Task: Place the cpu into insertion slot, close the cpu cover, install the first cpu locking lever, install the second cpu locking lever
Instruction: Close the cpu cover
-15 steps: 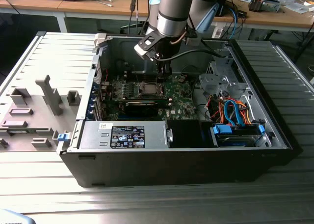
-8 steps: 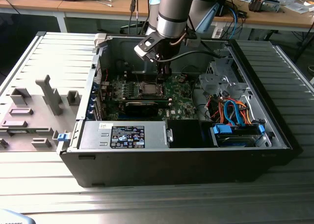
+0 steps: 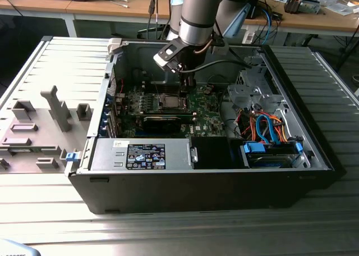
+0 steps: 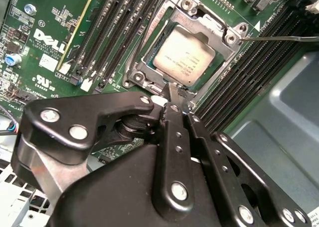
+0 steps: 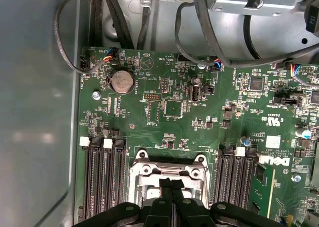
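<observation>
Currently: gripper (image 4: 172,93), fingers pressed together, tip at cpu cover (image 4: 230,38) edge; a slip could scrape the seated cpu (image 4: 183,55).

In the exterior view, a black label (image 3: 145,155) with white print too small to read sits on the silver power supply housing (image 3: 178,155), at about seven o'clock from the insertion slot (image 3: 170,101). A small white sticker (image 3: 118,143) lies at its ten o'clock. In the second wrist view, the green motherboard (image 4: 45,18) bears a white maker's logo (image 4: 56,43) and a certification mark (image 4: 42,80). The cpu (image 4: 183,55) carries faint engraved lines.
</observation>
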Action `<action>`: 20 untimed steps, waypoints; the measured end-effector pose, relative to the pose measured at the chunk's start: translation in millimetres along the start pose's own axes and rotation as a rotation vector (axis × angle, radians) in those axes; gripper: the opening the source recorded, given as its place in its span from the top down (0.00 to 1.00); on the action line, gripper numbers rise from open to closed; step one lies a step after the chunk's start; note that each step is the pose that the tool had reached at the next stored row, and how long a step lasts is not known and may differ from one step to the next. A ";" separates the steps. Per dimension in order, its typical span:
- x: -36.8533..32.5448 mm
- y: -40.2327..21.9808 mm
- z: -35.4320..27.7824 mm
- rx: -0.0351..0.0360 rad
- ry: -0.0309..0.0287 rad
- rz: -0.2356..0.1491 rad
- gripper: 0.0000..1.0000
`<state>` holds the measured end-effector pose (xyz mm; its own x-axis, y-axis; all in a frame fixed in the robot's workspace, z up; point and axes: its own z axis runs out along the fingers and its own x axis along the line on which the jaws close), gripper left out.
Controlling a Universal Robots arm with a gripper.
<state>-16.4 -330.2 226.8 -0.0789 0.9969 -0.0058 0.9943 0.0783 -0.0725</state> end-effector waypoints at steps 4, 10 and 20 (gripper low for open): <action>0.3 -3.9 2.0 0.0000 0.0000 0.000 0.89; 0.8 -9.4 3.3 0.0000 0.0000 0.000 0.89; 1.3 -16.4 5.1 0.0000 0.0000 0.000 0.89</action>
<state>-33.2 -330.2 222.9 -0.0791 0.9969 -0.0058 0.9943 0.0785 -0.0725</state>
